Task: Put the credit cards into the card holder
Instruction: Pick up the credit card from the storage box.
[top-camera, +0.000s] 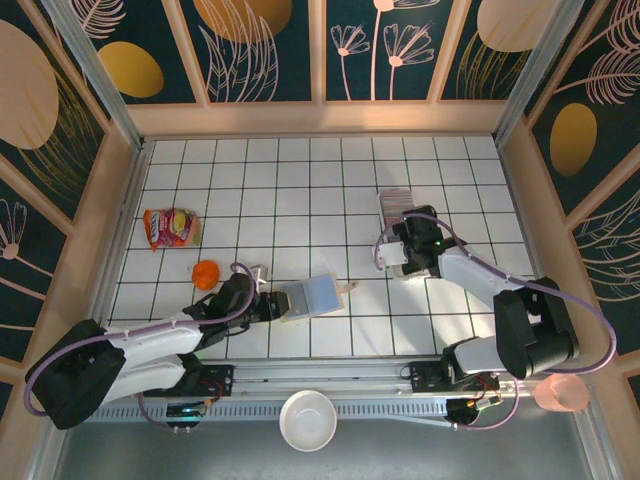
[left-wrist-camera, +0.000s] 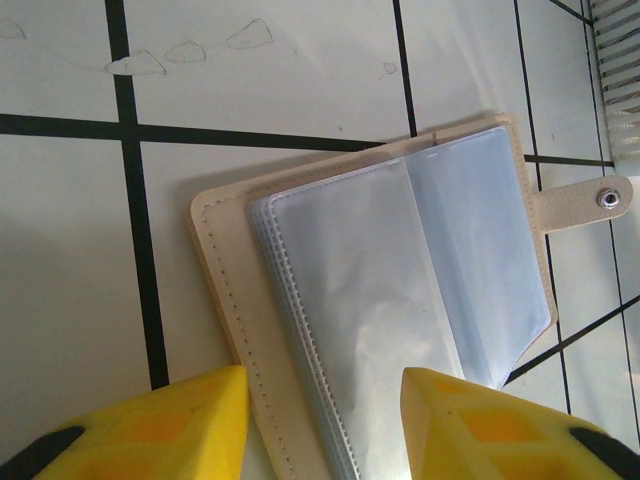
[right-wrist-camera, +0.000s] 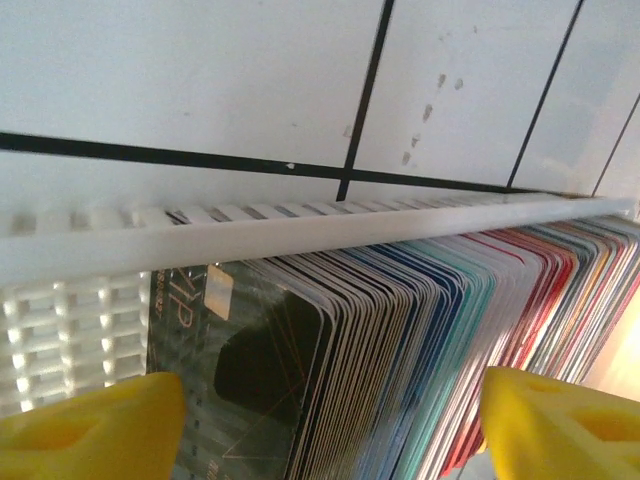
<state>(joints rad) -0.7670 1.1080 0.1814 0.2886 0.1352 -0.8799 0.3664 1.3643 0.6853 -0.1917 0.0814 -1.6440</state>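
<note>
The card holder (top-camera: 312, 297) lies open on the tiled table, its tan cover (left-wrist-camera: 225, 270) underneath and clear plastic sleeves (left-wrist-camera: 400, 270) facing up, with the snap flap (left-wrist-camera: 590, 200) pointing right. My left gripper (left-wrist-camera: 322, 388) hangs low over its near left edge. One yellow finger (left-wrist-camera: 190, 420) is outside the cover, and the other is over the sleeves; the jaws stand apart. The credit cards (right-wrist-camera: 400, 340) stand packed in a row in a long white tray (top-camera: 393, 203). My right gripper (right-wrist-camera: 330, 390) is open just above them, straddling a thick block of cards without pinching any.
A red-orange snack packet (top-camera: 170, 228) and a small orange ball (top-camera: 206, 273) lie at the left of the table. A white bowl (top-camera: 308, 420) sits below the front rail, and a pink cup (top-camera: 560, 392) is at the lower right. The tray's white rail (right-wrist-camera: 300, 238) runs across beyond the cards.
</note>
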